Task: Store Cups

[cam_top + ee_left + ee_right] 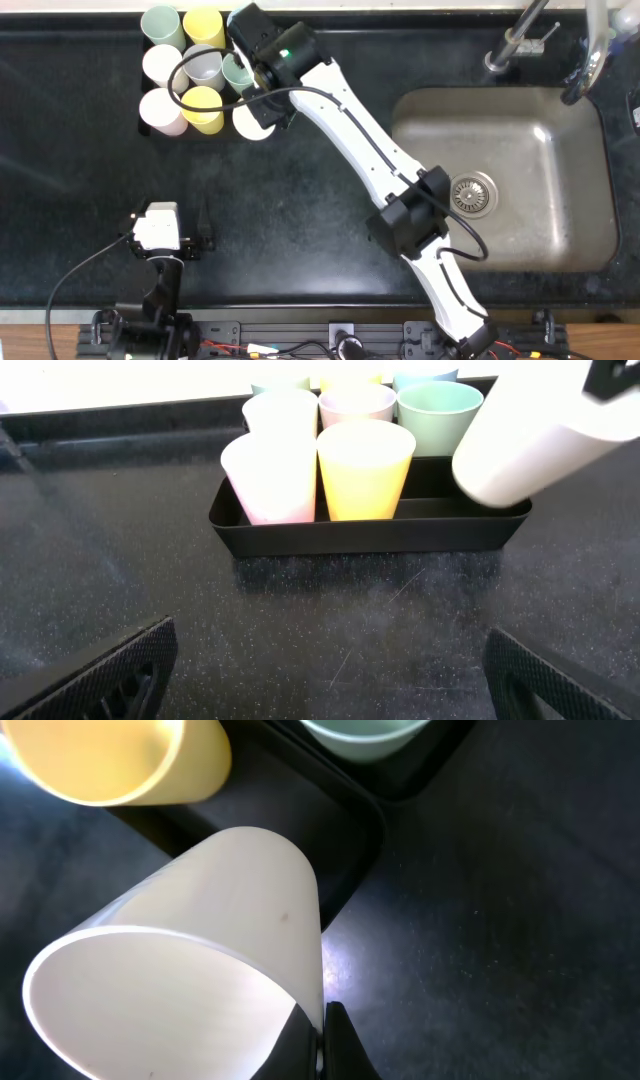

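**White cup held tilted over the tray's right end**

The right hand point(325, 1040) is clamped on the rim of a white plastic cup point(525, 450). One finger is inside the mouth and the other is outside the wall. The cup lies tilted, its mouth facing back toward the wrist and its base pointing at the tray. It hangs over the near right corner of the black rectangular tray point(370, 538). I cannot tell whether it touches the tray.

The tray sits on the dark speckled surface point(300, 230) near its far left corner, close to the back edge. Other cups stand upright in it, packed in rows. A pale pink cup point(268, 480) and a yellow plastic cup point(365, 470) stand side by side along the tray's near wall. A mint-green cup point(440, 415) stands one row behind them, just beside the held cup. More white, yellow and green cups fill the rows behind.

The right arm stands at the near edge and reaches diagonally across the middle of the surface to the tray. The left hand point(330, 670) is spread wide and holds nothing. It is low over the surface toward the near left corner, well apart from the tray and facing it.

A steel sink point(540, 130) is set into the right side of the surface, and a faucet point(515, 35) stands at its back edge.
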